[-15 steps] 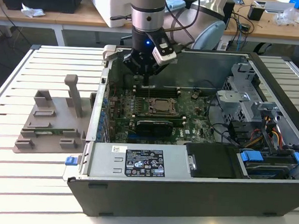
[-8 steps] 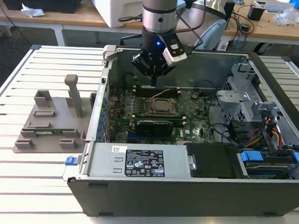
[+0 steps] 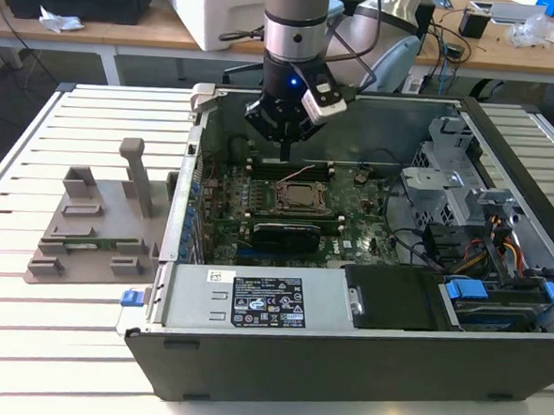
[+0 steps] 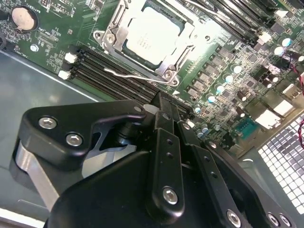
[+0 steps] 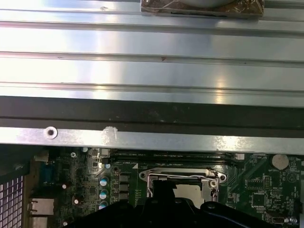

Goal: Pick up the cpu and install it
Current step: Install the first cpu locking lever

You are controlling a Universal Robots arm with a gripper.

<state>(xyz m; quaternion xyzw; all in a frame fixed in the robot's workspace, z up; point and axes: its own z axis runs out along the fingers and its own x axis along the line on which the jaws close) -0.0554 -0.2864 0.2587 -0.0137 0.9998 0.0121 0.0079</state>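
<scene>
Exterior view first: the arm reaches down into an open computer case (image 3: 361, 363) lying on a slatted tabletop (image 3: 24, 343), with the gripper (image 3: 285, 150) hanging just above the motherboard (image 3: 351, 233), near the case's far wall. Its fingers look drawn together into a narrow tip with nothing between them.

The cpu (image 4: 151, 32) lies flat in its socket, the pale metal top facing up inside the silver socket frame (image 4: 178, 59) (a thin wire lever (image 4: 137, 76) runs along the frame's near edge). In the second wrist view the gripper's black linkage sits close in front, apart from the chip, and black memory slots (image 4: 102, 71) run beside the socket. In the exterior view the socket (image 3: 303, 198) is just in front of the gripper's tip.

First wrist view shows the case's metal rim (image 5: 152, 140), the slatted tabletop beyond it, and the socket frame partly hidden behind the gripper body.

On the exterior view's left, a grey holder fixture (image 3: 97, 220) stands on the tabletop beside the case.
</scene>
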